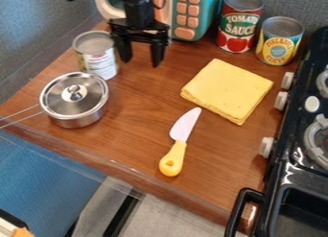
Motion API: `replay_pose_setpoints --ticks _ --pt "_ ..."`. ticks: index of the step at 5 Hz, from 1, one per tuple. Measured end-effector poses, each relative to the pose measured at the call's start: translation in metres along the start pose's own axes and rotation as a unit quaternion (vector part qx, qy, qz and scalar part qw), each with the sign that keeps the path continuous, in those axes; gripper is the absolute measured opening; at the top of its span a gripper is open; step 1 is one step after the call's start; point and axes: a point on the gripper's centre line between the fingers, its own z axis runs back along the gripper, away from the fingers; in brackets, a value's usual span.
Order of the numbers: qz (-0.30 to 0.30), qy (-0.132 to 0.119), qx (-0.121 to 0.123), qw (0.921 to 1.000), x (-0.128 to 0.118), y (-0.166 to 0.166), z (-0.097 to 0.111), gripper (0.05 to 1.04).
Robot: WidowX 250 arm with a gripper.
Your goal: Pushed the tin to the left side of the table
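Observation:
The gripper [141,59] hangs at the upper left of the table [141,94], in front of the toy microwave, its two fingers apart with nothing between them. Just left of it, a tin [96,54] with a pale label stands upright near the table's left edge, behind the metal pot. The left finger is close to the tin's right side; whether they touch I cannot tell. Two other tins, a red tomato sauce tin [240,23] and a yellow pineapple tin [279,41], stand upright at the back right.
A lidded metal pot [75,100] sits at the left, its handle over the front edge. A folded yellow cloth [227,89] lies right of centre, with a yellow-handled knife [179,144] in front. The teal microwave [196,15] stands behind, the black stove [298,154] at right.

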Motion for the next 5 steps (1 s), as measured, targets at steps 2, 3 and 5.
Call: replay_pose_setpoints --ticks 2,3,5 --pt "0.013 0.0 -0.03 0.9995 -0.002 0.044 0.009 0.999" --pt "0.02 -0.008 -0.029 0.9993 -0.001 0.059 0.019 0.999" --pt "0.027 -0.004 -0.029 0.9992 -0.008 0.052 0.021 0.999"
